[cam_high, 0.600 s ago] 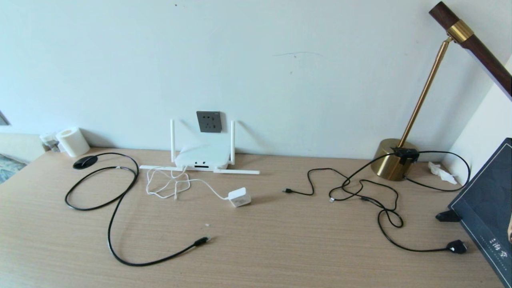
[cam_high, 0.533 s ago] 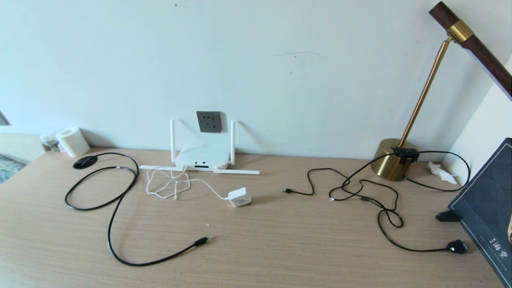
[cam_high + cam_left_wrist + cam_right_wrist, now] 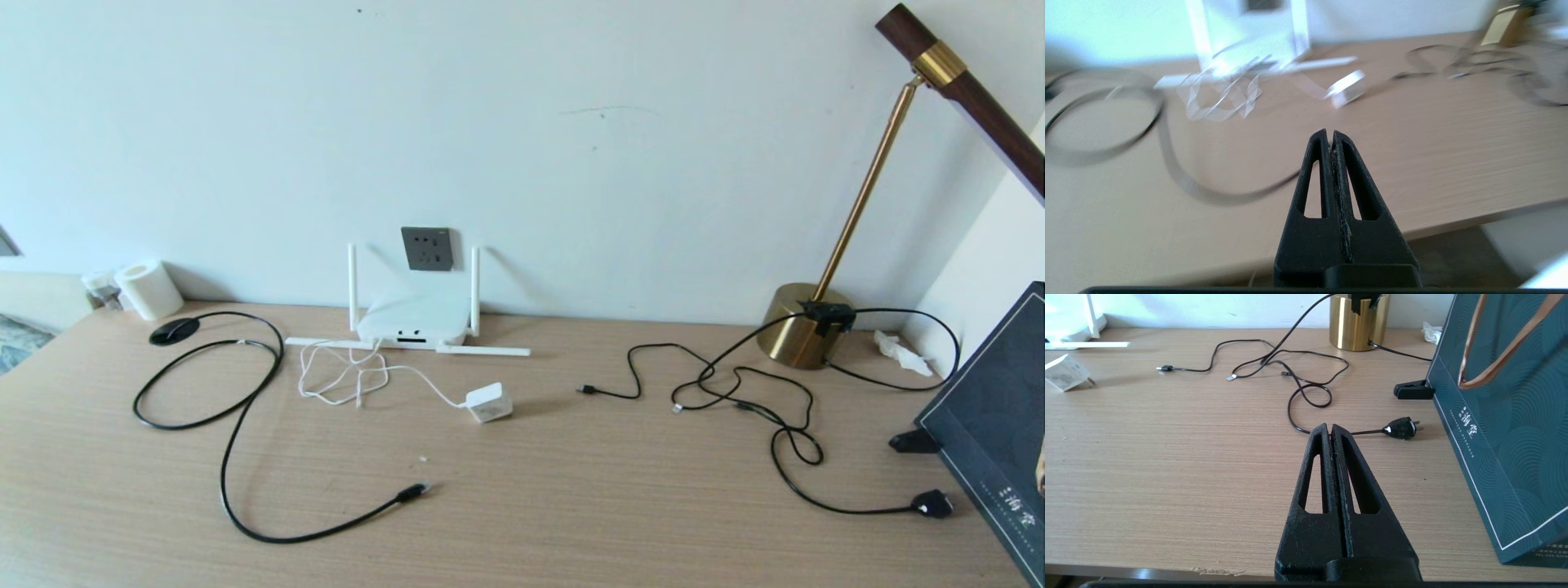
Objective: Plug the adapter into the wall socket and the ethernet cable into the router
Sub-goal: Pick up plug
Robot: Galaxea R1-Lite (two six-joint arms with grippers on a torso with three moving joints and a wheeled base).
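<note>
Neither arm shows in the head view; only the wrist views show them. The left end effector (image 3: 1330,134) hangs over the bench's (image 3: 571,506) near edge, pressed together and empty, facing the router. The right end effector (image 3: 1329,428) is likewise closed on nothing, pointing at a black plug (image 3: 1401,428). From the head, one router (image 3: 415,320) sits against the wall at 12 o'clock with four antennas, two upright and two lying flat. One wall socket (image 3: 426,248) is just above it. One adapter (image 3: 490,403) lies at 5 o'clock of the router, unplugged, its white cord (image 3: 351,376) looped toward the router. One ethernet cable (image 3: 237,441) curls at 9 o'clock, its plug end loose on the bench. At 3 o'clock thin black cords (image 3: 735,392) tangle beside a brass lamp (image 3: 804,327) and a dark green bag (image 3: 1506,428).
</note>
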